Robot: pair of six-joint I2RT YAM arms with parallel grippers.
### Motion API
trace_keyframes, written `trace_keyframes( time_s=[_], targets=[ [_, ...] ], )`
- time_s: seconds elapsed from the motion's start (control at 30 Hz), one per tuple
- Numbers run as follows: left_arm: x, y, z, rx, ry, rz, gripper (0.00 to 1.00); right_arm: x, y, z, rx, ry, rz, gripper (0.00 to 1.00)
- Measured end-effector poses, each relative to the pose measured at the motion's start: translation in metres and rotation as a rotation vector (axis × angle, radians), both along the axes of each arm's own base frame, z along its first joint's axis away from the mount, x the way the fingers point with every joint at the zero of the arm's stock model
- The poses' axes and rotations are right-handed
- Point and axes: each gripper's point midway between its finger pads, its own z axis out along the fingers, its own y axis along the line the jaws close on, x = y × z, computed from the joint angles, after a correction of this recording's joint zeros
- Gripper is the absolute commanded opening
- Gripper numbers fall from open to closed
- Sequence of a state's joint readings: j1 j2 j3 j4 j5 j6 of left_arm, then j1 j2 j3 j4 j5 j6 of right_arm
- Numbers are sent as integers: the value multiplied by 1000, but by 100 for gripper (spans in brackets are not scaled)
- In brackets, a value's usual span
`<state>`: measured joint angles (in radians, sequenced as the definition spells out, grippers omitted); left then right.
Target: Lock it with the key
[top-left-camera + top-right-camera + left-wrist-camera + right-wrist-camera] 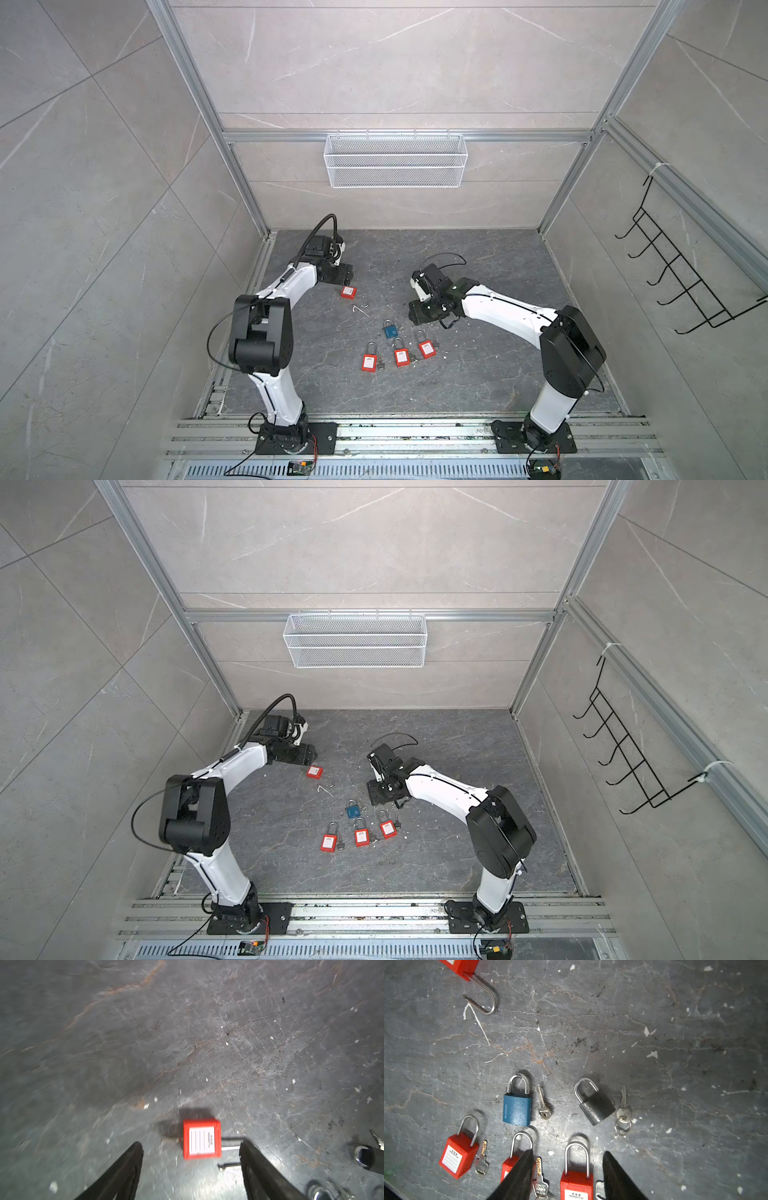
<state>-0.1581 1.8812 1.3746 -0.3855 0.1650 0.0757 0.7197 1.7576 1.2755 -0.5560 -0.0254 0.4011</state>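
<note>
On the tabletop (478,374), a row of three padlocks (401,356) is laid near the middle, each with a key (482,1159) at its right. Just behind the row a single padlock (390,331) is set, with its own key (543,1105) at its right. Further right, another padlock (597,1108) with a ringed key (624,1109) is found beneath the right pincer (413,318). A lone padlock (348,292) is placed far left, well apart, just beside the left pincer (347,274) on its near side. A wire basket (395,160) is hung on the far wall and a hook rack (681,270) on the right wall.
</note>
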Motion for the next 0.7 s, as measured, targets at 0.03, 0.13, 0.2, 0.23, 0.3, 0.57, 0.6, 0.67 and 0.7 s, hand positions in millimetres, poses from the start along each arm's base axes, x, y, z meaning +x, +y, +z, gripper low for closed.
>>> trace_keyframes(
  time_s=[0.03, 0.13, 0.2, 0.23, 0.3, 0.57, 0.6, 0.67, 0.7],
  targets=[
    [6, -3, -6, -3, 11, -9, 73, -1, -2, 0, -8, -4, -24, 55],
    [13, -10, -22, -16, 48, -30, 73, -2, -7, 5, -20, -30, -82, 55],
    [12, -13, -31, -23, 76, -39, 73, 0, -9, 11, -20, -54, -115, 56],
    [11, -14, -34, -26, 90, -42, 73, 1, -10, 14, -19, -64, -135, 56],
    [10, -15, -40, -31, 113, -45, 72, 3, -12, 17, -16, -76, -176, 64],
    [2, -15, -52, -47, 188, -18, 72, 0, 2, 28, -33, -180, -192, 64],
    [0, -16, -52, -53, 198, -10, 72, -1, 4, 30, -32, -190, -196, 64],
    [-4, -16, -53, -64, 221, 6, 72, 1, 2, 31, -36, -204, -220, 65],
    [-6, -16, -55, -68, 233, 16, 72, 2, 0, 32, -40, -210, -237, 65]
  ],
)
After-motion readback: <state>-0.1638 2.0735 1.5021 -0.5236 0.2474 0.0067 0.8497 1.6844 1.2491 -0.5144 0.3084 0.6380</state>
